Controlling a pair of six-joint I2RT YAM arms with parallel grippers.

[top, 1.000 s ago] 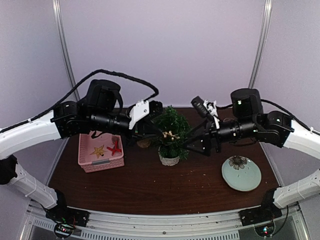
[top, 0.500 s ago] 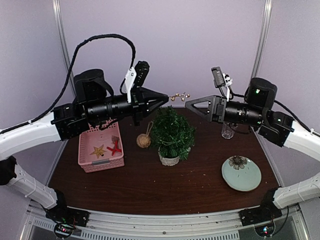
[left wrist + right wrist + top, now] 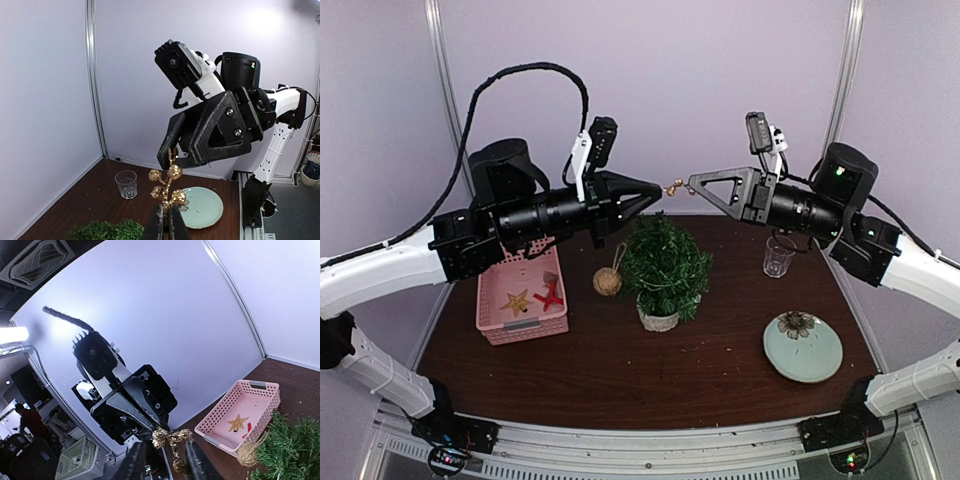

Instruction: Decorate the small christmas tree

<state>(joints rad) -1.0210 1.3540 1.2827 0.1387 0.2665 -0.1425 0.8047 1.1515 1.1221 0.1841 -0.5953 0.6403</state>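
The small christmas tree (image 3: 663,265), dark green in a white pot, stands mid-table. High above it my left gripper (image 3: 658,191) is shut on the stem of a gold glitter sprig (image 3: 673,187). The left wrist view shows its fingers (image 3: 159,226) pinching that gold glitter sprig (image 3: 168,186) upright. My right gripper (image 3: 692,183) meets it from the right. In the right wrist view my right gripper (image 3: 165,462) has its fingers (image 3: 135,462) apart on either side of the sprig (image 3: 172,436), narrowly open.
A pink basket (image 3: 523,305) at the left holds a gold star (image 3: 515,300) and a red ornament (image 3: 550,296). A twine ball (image 3: 607,282) lies beside the tree. A glass (image 3: 778,256) and a pale green plate (image 3: 803,346) sit at the right.
Both arms rose from beside the tree to well above it, the left carrying the sprig. The right gripper came in to the sprig's free end and its jaws narrowed around it.
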